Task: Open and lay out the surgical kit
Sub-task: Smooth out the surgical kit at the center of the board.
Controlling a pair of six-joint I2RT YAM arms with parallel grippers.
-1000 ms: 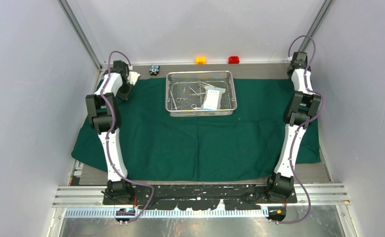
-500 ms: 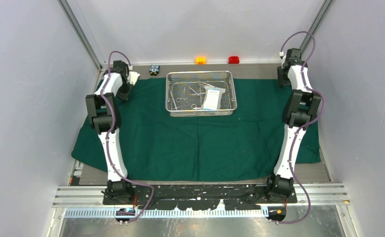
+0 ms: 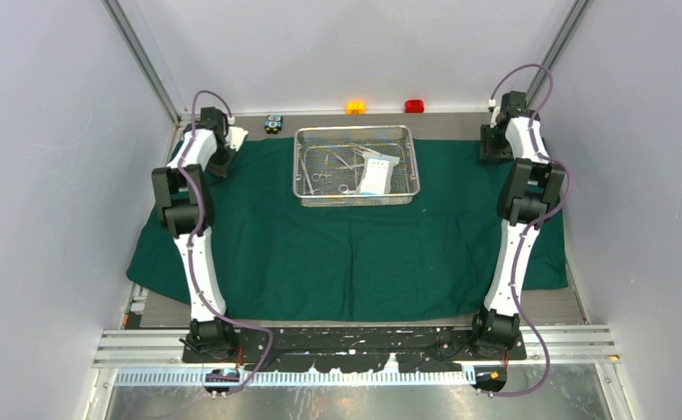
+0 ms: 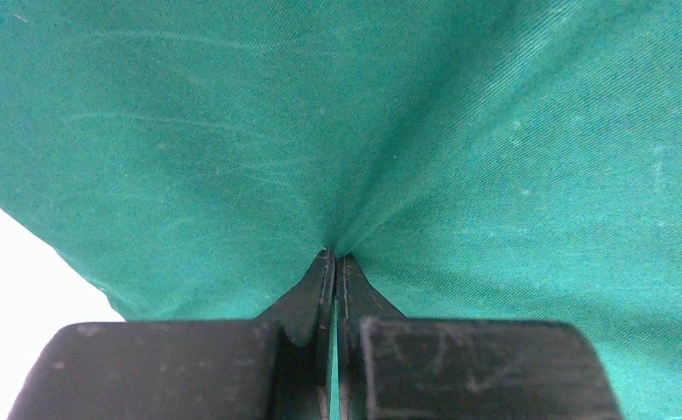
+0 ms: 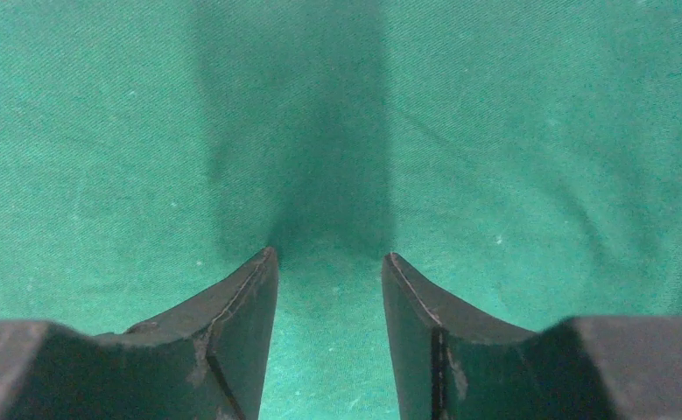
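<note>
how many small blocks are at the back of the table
3: a black-blue block left of the mesh tray, and an orange block and a red block behind it. Others may be hidden from view.

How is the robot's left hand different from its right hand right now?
The left gripper has its fingers squeezed together, pinching a pucker of the green cloth. The right gripper has its fingers apart, with only flat cloth showing between them. The left gripper is at the cloth's far left corner, the right gripper at its far right corner. Both have black fingers and point at the cloth.
</note>
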